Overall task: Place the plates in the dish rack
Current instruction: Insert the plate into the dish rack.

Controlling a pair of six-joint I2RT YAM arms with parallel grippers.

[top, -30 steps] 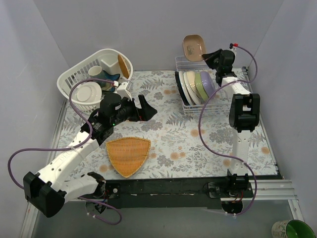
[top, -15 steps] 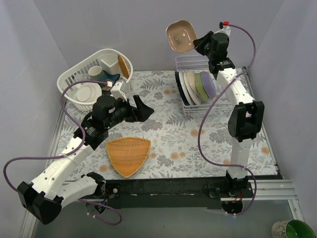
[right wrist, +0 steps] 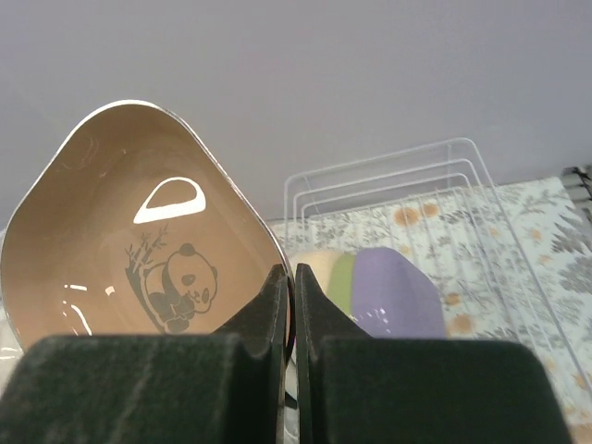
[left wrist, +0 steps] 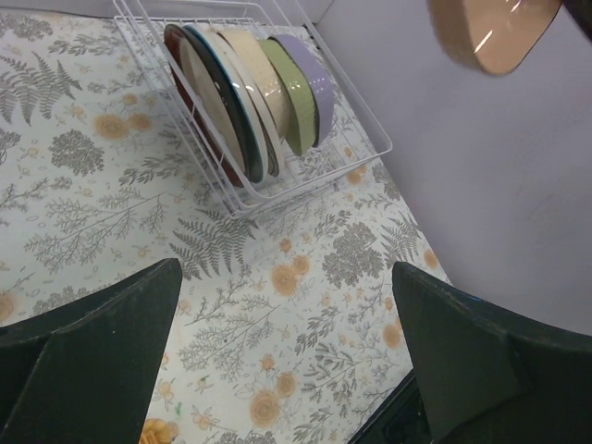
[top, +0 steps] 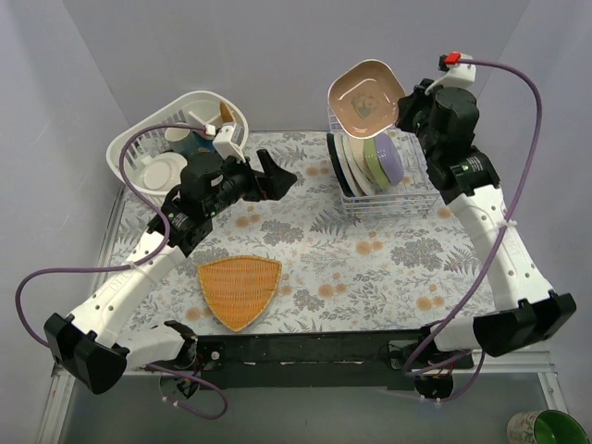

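My right gripper (top: 404, 107) is shut on the rim of a tan rounded-square dish (top: 363, 97) with a panda mark (right wrist: 129, 231). It holds the dish in the air above the back of the white wire dish rack (top: 393, 205). In the right wrist view the gripper (right wrist: 290, 277) pinches the dish's edge. Dark red-brown (left wrist: 180, 65), cream (left wrist: 254, 74), pale green (left wrist: 291, 88) and lilac (left wrist: 316, 79) plates stand upright in the rack's slots. My left gripper (top: 277, 176) is open and empty over the flowered mat, left of the rack.
A white slotted oval basket (top: 129, 143) with cups and a plain white plate (top: 165, 172) stands at the back left. An orange woven triangular tray (top: 239, 289) lies on the mat near the front. Grey walls close in behind and beside the rack.
My right arm has swung the tan dish from behind the rack up and forward over it. My left arm has lifted and shifted slightly toward the back.
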